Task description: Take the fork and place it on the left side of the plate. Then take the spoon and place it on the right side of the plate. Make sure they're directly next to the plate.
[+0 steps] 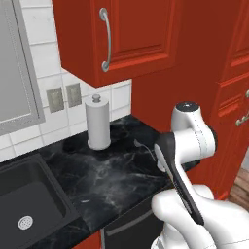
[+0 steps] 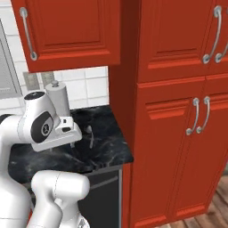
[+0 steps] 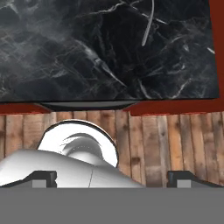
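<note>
Black counter (image 1: 97,175) carries the spoon (image 2: 89,133); left base view adds a sink (image 1: 29,204) at 8 o'clock; gripper (image 3: 111,177) jaws wide, empty.

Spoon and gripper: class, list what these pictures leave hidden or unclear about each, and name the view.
- spoon: small in the right base view; in the left base view the arm covers at most the handle's far end; in the hand view the top edge cuts off its bowl.
- gripper: the hand view shows just the two tips, wide apart.

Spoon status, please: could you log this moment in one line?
spoon: flat on counter, untouched | gripper: jaws open, empty
</note>
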You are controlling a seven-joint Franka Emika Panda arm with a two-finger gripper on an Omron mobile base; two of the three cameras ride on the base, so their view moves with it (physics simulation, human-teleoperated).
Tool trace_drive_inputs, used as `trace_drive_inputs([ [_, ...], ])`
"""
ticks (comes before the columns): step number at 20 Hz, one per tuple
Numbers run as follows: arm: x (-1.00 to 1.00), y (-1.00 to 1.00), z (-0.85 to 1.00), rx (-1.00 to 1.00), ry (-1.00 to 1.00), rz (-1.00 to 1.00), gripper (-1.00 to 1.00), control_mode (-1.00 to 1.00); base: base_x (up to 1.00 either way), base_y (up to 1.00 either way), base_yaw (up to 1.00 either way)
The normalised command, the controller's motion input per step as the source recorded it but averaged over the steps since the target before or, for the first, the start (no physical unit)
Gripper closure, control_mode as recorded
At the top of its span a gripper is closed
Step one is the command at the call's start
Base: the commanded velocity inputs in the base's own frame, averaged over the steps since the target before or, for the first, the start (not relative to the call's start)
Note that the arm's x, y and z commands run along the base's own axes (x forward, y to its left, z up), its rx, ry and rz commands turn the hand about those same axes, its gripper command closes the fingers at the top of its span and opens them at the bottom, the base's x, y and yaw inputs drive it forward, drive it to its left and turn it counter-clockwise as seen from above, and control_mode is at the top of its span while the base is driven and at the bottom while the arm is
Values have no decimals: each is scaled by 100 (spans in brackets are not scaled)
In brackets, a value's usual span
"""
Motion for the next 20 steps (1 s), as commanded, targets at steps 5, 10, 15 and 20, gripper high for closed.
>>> trace_drive_inputs([
  [5,0,0,0,0,0,0,-100,100,70,-24,25],
  [10,0,0,0,0,0,0,-100,100,63,-2,1],
  [15,32,-9,-2,0,0,0,-100,-100,42,-5,0],
  [20,89,-25,-9,1,0,0,-100,-100,0,0,0],
])
